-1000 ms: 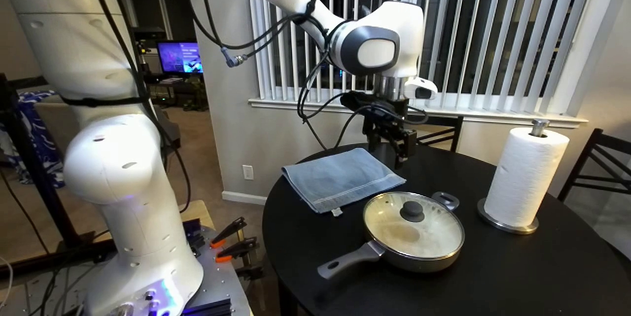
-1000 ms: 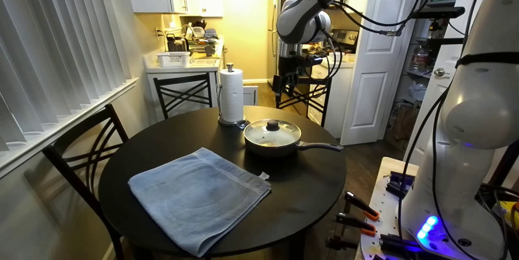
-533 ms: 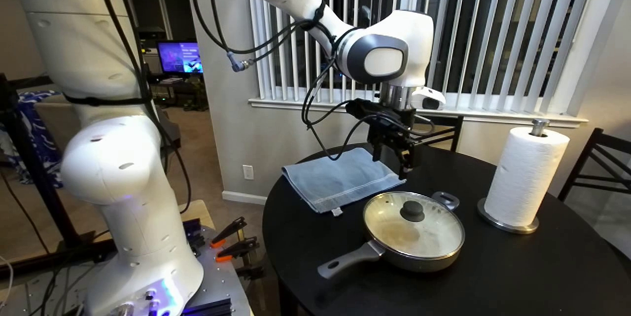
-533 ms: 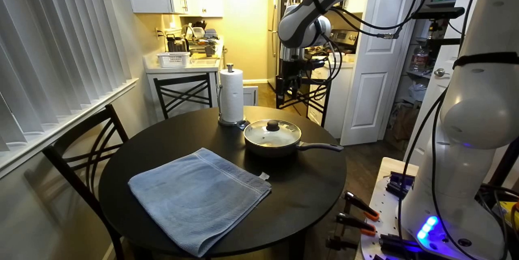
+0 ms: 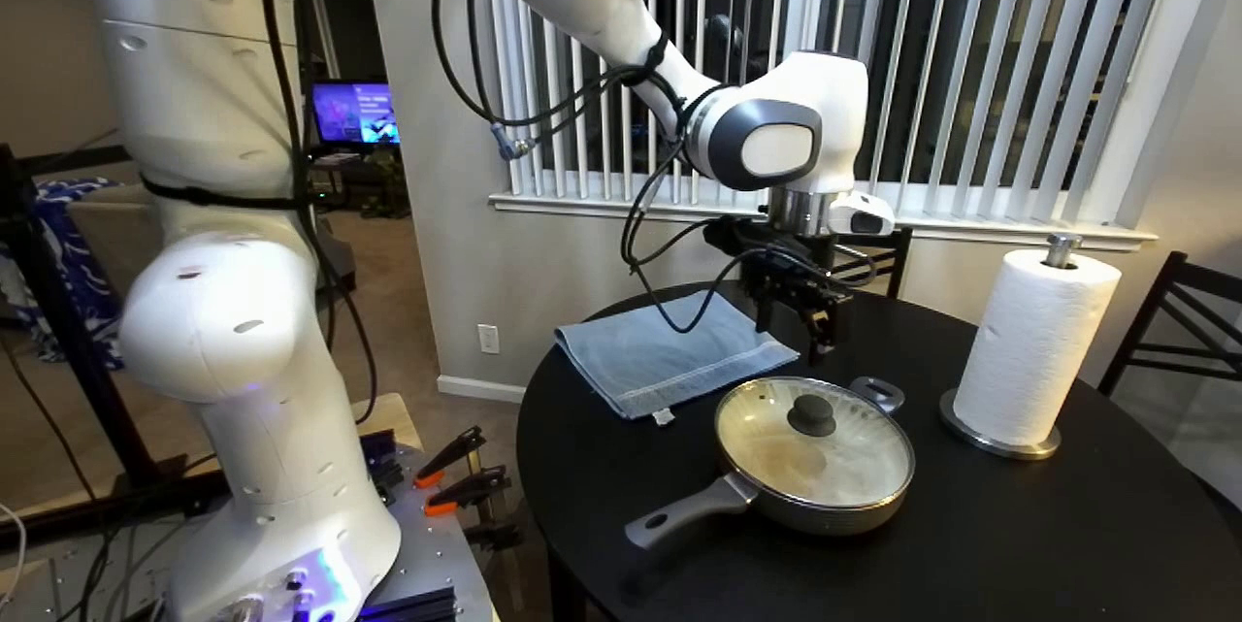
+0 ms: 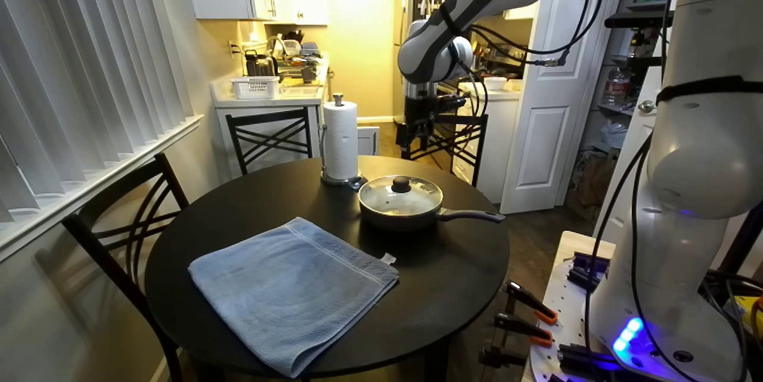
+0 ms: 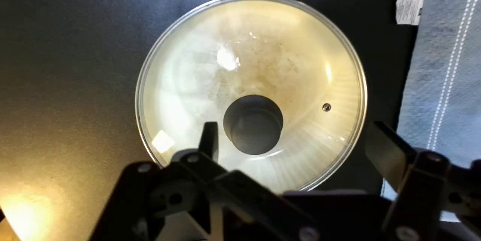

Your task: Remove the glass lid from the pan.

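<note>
With the black two-fingered hand (image 7: 294, 141) spread wide, holding nothing, and the round clear-glass lid (image 7: 251, 83) on the cream-lined frying pan (image 6: 398, 222), centre the dark grey round knob (image 7: 255, 130), nearer one finger (image 7: 209, 140) in the wrist view, before lowering, closing and lifting level.

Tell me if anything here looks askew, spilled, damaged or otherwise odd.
Brownish marks near the knob in the wrist view stand out against the pale inside of the pan; I cannot tell whether they are on it or on the lid. The lid looks evenly seated; no spill shows.
</note>
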Controlling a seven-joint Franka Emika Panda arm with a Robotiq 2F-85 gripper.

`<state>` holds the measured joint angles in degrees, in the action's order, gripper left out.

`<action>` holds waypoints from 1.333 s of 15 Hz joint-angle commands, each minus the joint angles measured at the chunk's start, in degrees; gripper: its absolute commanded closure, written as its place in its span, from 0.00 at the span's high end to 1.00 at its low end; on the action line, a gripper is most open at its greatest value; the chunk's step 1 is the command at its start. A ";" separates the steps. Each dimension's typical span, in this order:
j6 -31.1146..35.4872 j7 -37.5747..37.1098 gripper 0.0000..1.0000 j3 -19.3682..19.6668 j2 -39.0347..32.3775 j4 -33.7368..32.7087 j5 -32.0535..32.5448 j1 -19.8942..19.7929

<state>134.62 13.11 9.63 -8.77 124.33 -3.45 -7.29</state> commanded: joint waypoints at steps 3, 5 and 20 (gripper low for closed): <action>3.23 -3.93 1.00 -1.19 -8.10 -5.07 3.76 -0.10; 3.72 -4.74 1.00 -1.28 -10.18 -6.47 4.28 -0.30; -0.18 -3.29 1.00 -5.31 -20.22 -15.14 -5.59 -5.40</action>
<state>136.86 9.77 6.02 -27.27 111.90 -5.69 -10.27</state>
